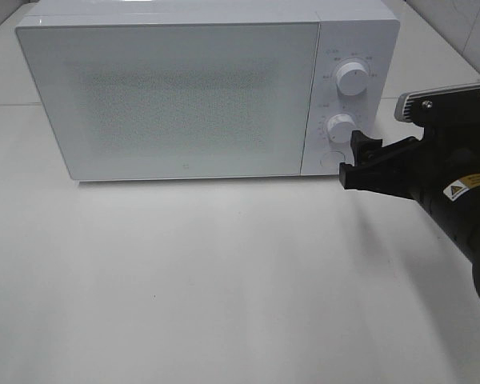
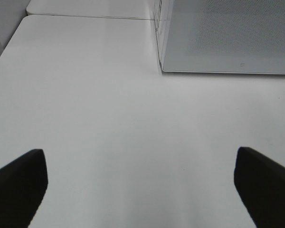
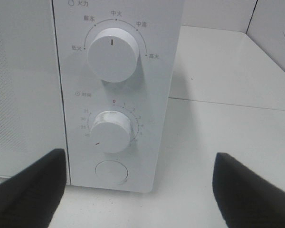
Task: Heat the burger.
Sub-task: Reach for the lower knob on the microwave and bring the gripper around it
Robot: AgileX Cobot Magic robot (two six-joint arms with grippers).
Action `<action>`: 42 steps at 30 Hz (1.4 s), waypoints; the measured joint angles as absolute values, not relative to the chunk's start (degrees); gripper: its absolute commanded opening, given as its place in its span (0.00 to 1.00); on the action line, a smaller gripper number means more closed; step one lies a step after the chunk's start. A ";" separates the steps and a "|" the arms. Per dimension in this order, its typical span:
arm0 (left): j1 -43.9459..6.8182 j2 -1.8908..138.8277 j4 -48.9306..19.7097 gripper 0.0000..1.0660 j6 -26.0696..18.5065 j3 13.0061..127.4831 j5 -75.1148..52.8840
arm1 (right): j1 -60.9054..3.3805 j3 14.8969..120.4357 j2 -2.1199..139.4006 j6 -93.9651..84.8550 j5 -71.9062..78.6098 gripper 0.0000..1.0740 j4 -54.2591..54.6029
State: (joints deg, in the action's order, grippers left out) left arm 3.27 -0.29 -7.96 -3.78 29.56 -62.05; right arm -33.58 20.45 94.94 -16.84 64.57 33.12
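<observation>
The burger is out of view in every frame. A white microwave (image 1: pixel 184 96) stands at the back of the table with its door (image 1: pixel 176 100) shut. My right gripper (image 1: pixel 354 157) is open just in front of the control panel, level with the lower timer knob (image 1: pixel 341 128) and the round door button (image 1: pixel 330 158), touching neither. In the right wrist view my right gripper (image 3: pixel 140 190) has its dark fingers (image 3: pixel 28 190) wide apart below the timer knob (image 3: pixel 111 131) and the button (image 3: pixel 110 172). My left gripper (image 2: pixel 140 185) is open and empty over bare table.
The upper power knob (image 3: pixel 112 53) points straight up. The white tabletop (image 1: pixel 224 280) spreads in front of the microwave. In the left wrist view the microwave's front corner (image 2: pixel 160 66) lies ahead. A tiled wall (image 1: pixel 464 24) rises at the back right.
</observation>
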 measured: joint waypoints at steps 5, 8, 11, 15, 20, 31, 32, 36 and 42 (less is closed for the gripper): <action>3.27 -0.29 -7.96 0.94 -3.78 29.56 -62.05 | -33.58 20.45 97.86 -14.27 68.58 0.71 32.83; 3.27 -0.29 -7.96 0.94 -3.78 29.56 -62.05 | -33.58 20.45 99.69 -12.66 68.64 0.71 32.77; 3.27 -0.29 -7.96 0.94 -3.78 29.56 -62.05 | -33.58 20.51 101.53 -11.06 68.70 0.71 32.77; 3.27 -0.29 -7.96 0.94 -3.78 29.56 -62.05 | -33.58 20.74 102.62 -10.83 68.75 0.71 32.83; 3.27 -0.29 -7.96 0.94 -3.78 29.56 -62.05 | -33.58 22.98 104.28 -10.83 68.81 0.71 32.89; 3.27 -0.29 -7.96 0.94 -3.78 29.56 -62.05 | -33.58 27.56 108.46 -10.83 69.04 0.71 32.89; 3.27 -0.29 -7.96 0.94 -3.78 29.56 -62.05 | -33.58 28.30 108.52 -10.83 69.04 0.71 32.89; 3.27 -0.29 -7.96 0.94 -3.78 29.56 -62.05 | -33.58 29.51 108.52 -10.89 69.04 0.71 32.89; 3.27 -0.29 -7.96 0.94 -3.78 29.56 -62.05 | -33.58 32.09 109.21 -11.97 69.10 0.71 32.66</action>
State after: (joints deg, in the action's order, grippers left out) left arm 3.27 -0.29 -7.96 -3.78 29.56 -62.05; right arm -33.58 32.09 109.21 -11.97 69.10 32.66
